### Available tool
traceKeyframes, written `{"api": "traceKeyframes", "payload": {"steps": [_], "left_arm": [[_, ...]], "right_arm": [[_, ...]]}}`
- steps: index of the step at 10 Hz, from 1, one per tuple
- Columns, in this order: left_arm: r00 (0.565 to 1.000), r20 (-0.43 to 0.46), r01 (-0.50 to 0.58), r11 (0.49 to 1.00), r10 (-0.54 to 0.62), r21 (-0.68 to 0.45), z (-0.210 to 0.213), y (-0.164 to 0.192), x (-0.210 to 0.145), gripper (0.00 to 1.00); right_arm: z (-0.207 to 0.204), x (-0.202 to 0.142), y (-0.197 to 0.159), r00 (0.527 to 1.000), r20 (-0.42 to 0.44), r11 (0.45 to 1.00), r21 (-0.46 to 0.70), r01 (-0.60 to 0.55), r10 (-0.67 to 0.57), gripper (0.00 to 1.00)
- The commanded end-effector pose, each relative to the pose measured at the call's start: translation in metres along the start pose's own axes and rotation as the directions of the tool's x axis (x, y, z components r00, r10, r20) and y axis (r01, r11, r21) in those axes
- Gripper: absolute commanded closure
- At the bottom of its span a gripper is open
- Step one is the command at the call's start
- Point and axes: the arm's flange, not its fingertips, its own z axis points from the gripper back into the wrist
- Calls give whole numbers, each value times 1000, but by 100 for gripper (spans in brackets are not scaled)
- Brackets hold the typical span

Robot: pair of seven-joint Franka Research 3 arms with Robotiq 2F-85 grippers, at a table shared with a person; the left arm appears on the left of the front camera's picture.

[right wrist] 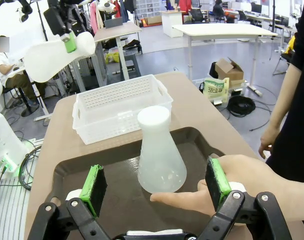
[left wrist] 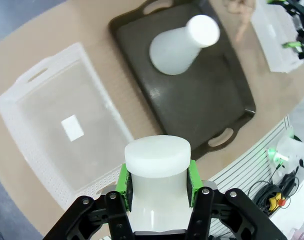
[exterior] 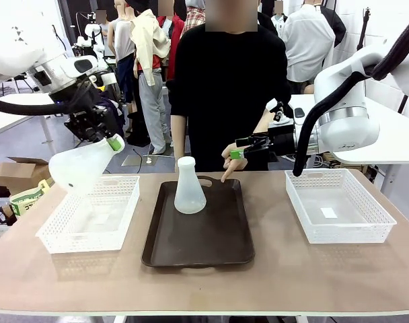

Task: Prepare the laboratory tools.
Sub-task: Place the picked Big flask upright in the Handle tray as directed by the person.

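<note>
My left gripper [exterior: 112, 143] is shut on the neck of a frosted-white conical flask [exterior: 80, 167], held tilted in the air above the left white basket [exterior: 90, 215]. In the left wrist view the flask's neck [left wrist: 157, 170] sits between the green pads [left wrist: 123, 181]. A second flask [exterior: 189, 186] stands upright on the dark brown tray [exterior: 211, 245]; the same flask [right wrist: 159, 155] is in the right wrist view. My right gripper [exterior: 243, 148] is open at the tray's far edge, above the person's pointing hand [exterior: 229, 165]; that hand [right wrist: 232, 175] lies beyond its fingers.
A second white mesh basket [exterior: 339, 208] stands at the right of the table. The person in black stands at the far edge behind the tray. The held flask [right wrist: 54, 52] and left basket [right wrist: 117, 107] show far off in the right wrist view.
</note>
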Motion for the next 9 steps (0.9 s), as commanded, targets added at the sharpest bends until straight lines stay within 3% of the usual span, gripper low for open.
{"api": "traceKeyframes", "payload": {"steps": [1, 3, 4, 6, 7, 8, 9], "left_arm": [[985, 94, 150, 985, -142, -86, -14, -7, -2, 100], [953, 216, 259, 938, -211, -229, -23, -30, 5, 100], [911, 315, 355, 896, -267, -267, -25, -42, 4, 100], [849, 415, 482, 802, -328, -352, -29, -58, -4, 100], [846, 440, 486, 778, -303, -398, -30, -60, -5, 100], [855, 441, 460, 790, -271, -406, -32, -59, -5, 100], [913, 288, 385, 847, -289, -368, -35, -54, -3, 100]], "right_arm": [[0, 0, 1, 1000, -2, 1000, 0, 6, -6, 0], [0, 0, 1, 1000, -2, 1000, 0, 6, -6, 0], [0, 0, 1, 1000, -2, 1000, 0, 6, -6, 0], [0, 0, 1, 1000, -2, 1000, 0, 6, -6, 0], [0, 0, 1, 1000, -2, 1000, 0, 6, -6, 0], [0, 0, 1, 1000, -2, 1000, 0, 6, -6, 0], [0, 0, 1, 1000, -2, 1000, 0, 6, -6, 0]]}}
